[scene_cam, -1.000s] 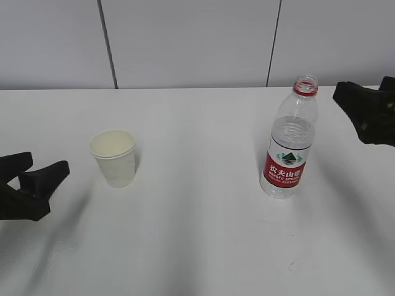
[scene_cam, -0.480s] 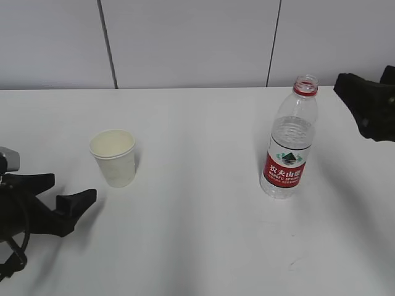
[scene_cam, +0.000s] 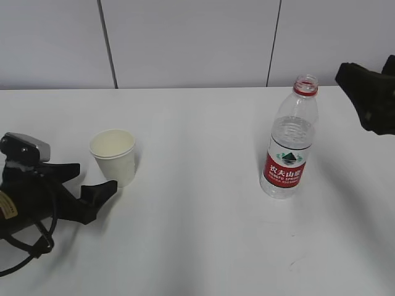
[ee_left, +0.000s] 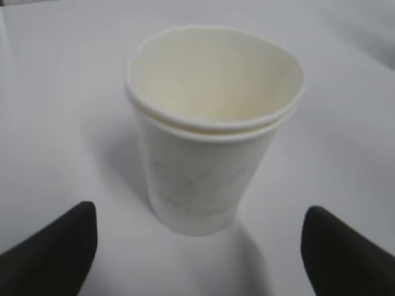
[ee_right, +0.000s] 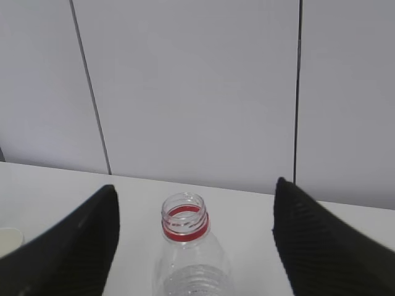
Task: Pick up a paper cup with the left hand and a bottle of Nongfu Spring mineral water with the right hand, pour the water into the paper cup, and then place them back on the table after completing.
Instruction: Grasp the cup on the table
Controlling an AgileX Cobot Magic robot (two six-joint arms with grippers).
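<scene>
A cream paper cup (scene_cam: 113,157) stands upright and empty on the white table (scene_cam: 197,234), left of centre. My left gripper (scene_cam: 95,177) is open, just left of and in front of the cup, not touching it. In the left wrist view the cup (ee_left: 210,129) stands ahead of the open gripper (ee_left: 197,246), between its two fingertips (ee_left: 68,240). An uncapped Nongfu Spring bottle (scene_cam: 289,148) with a red label stands right of centre, with clear water (scene_cam: 289,137) in it. My right gripper (scene_cam: 365,92) is open, up and to the right of the bottle. In the right wrist view the bottle mouth (ee_right: 184,221) sits between the wide-open gripper (ee_right: 194,188).
A grey panelled wall (scene_cam: 197,43) runs along the table's far edge. Bare tabletop lies between the cup and the bottle and in front of both.
My left gripper has moved right, up to the cup, bringing more of its arm into view. My right gripper has shifted slightly up and to the right. The cup and bottle have not moved.
</scene>
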